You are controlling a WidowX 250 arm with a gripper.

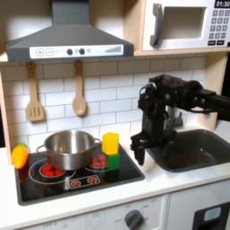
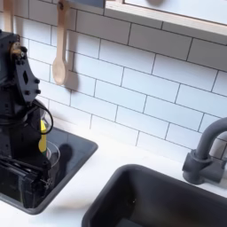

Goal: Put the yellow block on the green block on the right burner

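We see the yellow block [image 1: 110,143] already sitting squarely on the green block [image 1: 112,162] at the back right of the black hob [image 1: 90,182] in the first exterior view — the two stacked close beside the steel pot [image 1: 69,147], over what we take to be the right burner, though its red ring mostly shows between the pot and the blocks. The stack reads as upright and aligned, which is why we judge the placing done: flat-faced plastic blocks rest stably face to face with nothing holding them.

The claw [image 1: 141,153] hangs apart from the stack, off the hob's right edge and low over the white counter [image 1: 171,184], pointing downward. Its fingers are fully open with nothing between them. In the second exterior view the arm [image 2: 19,97] blocks most of the hob, with only a sliver of yellow showing behind it.

The hob is glossy and flat, its burners printed rather than raised. The pot is brushed metal, round and far bulkier than the blocks; a rounded yellow-orange toy [image 1: 19,155] stands at the hob's left edge in the first exterior view.
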